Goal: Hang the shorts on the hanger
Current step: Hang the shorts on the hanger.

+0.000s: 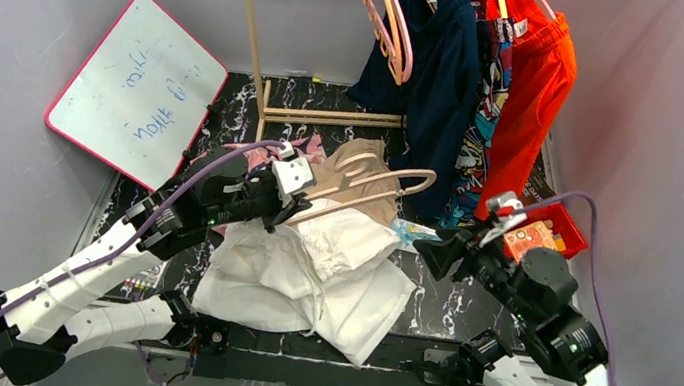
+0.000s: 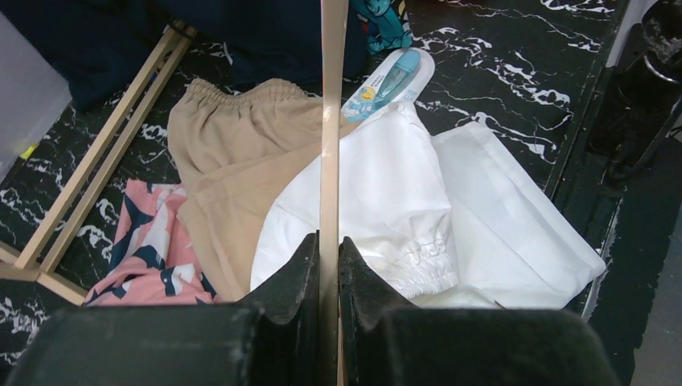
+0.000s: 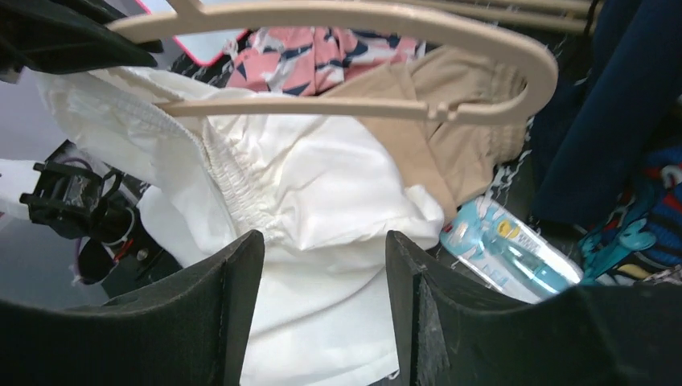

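The white shorts [image 1: 305,284] lie crumpled on the black marbled table, with the elastic waistband bunched up toward the hanger. They also show in the left wrist view [image 2: 402,193] and the right wrist view [image 3: 322,177]. My left gripper [image 1: 299,202] [image 2: 328,249] is shut on the pale beige hanger [image 1: 369,189] [image 2: 330,121]. It holds the hanger level just above the shorts, with the hook pointing to the back. The hanger's arms cross the top of the right wrist view [image 3: 362,16]. My right gripper [image 1: 431,251] [image 3: 326,249] is open and empty, to the right of the shorts.
Tan shorts [image 2: 233,153] and a pink navy-patterned garment [image 2: 145,257] lie behind the white shorts. A blue toothbrush pack [image 3: 507,257] lies to their right. A wooden rack [image 1: 329,115] holds pink hangers [image 1: 388,18] and navy [image 1: 435,75] and orange [image 1: 534,89] clothes. There is a whiteboard [image 1: 135,88] at left and a red box [image 1: 544,237] at right.
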